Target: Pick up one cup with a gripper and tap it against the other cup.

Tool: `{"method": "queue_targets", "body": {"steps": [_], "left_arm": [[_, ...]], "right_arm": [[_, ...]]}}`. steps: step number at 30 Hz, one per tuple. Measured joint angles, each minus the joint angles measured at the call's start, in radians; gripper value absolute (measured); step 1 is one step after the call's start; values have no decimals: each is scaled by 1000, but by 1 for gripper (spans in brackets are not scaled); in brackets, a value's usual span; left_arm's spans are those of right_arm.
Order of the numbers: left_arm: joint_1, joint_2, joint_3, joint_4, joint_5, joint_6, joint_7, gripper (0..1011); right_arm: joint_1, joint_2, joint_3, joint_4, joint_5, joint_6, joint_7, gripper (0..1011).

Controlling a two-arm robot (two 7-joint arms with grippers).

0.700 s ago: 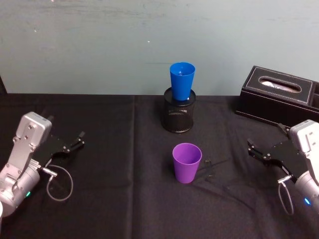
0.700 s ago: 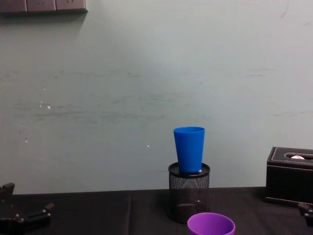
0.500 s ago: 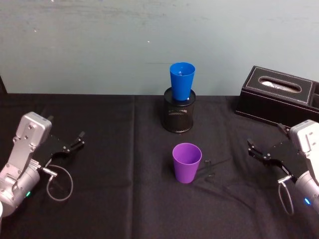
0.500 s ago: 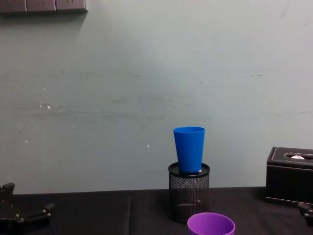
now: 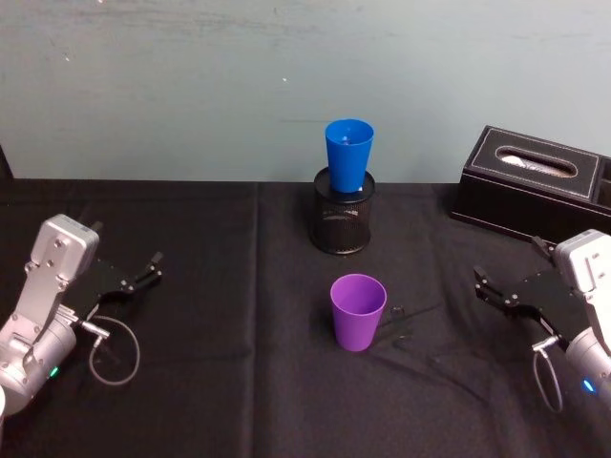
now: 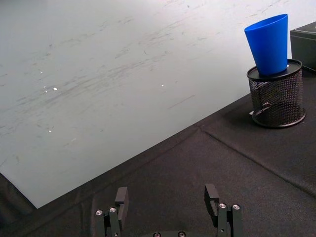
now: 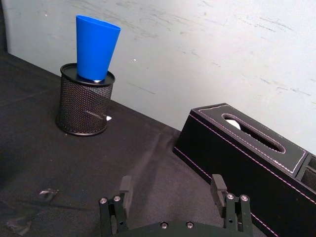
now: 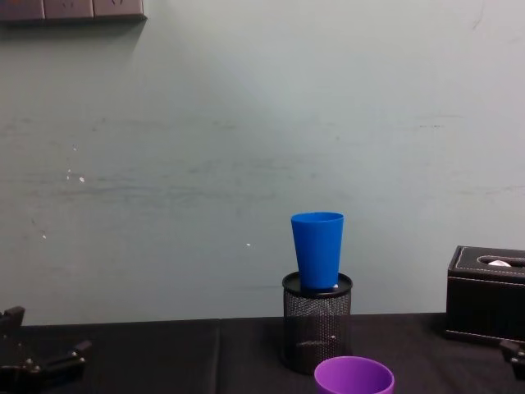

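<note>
While left gripper (image 5: 148, 270), lower left, and right gripper (image 5: 481, 286), lower right, rest open, empty, purple cup (image 5: 358, 312) stands centre; blue cup (image 5: 348, 155) above, on upturned mesh pen holder (image 5: 343, 226). Advice: clamp purple cup mid-wall, level.

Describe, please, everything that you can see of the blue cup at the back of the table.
The blue cup is a smooth, plain tumbler of bright blue plastic by its look, tapered, wider at the rim. It stands upright, open end up, with its narrow base resting on the flat top of the upturned black mesh holder, which alone touches it.
</note>
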Motion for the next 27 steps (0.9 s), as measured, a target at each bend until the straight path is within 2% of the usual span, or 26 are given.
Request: {"method": "queue_targets", "body": {"steps": [11, 17, 21, 24, 25, 27], "left_arm": [[0, 0, 0, 0, 0, 0, 0, 1011], [0, 0, 0, 0, 0, 0, 0, 1011], [0, 0, 0, 0, 0, 0, 0, 1011], [0, 0, 0, 0, 0, 0, 0, 1011], [0, 0, 0, 0, 0, 0, 0, 1011], [0, 0, 0, 0, 0, 0, 0, 1012]], "right_arm": [[0, 0, 1, 0, 1, -3, 2, 1003], [-14, 3, 24, -7, 24, -55, 67, 1003], [-22, 2, 36, -13, 37, -71, 88, 1003], [-32, 8, 50, -23, 71, -97, 139, 1003], [-36, 18, 53, -28, 97, -106, 187, 1003], [-39, 31, 53, -34, 121, -109, 237, 1003]]}}
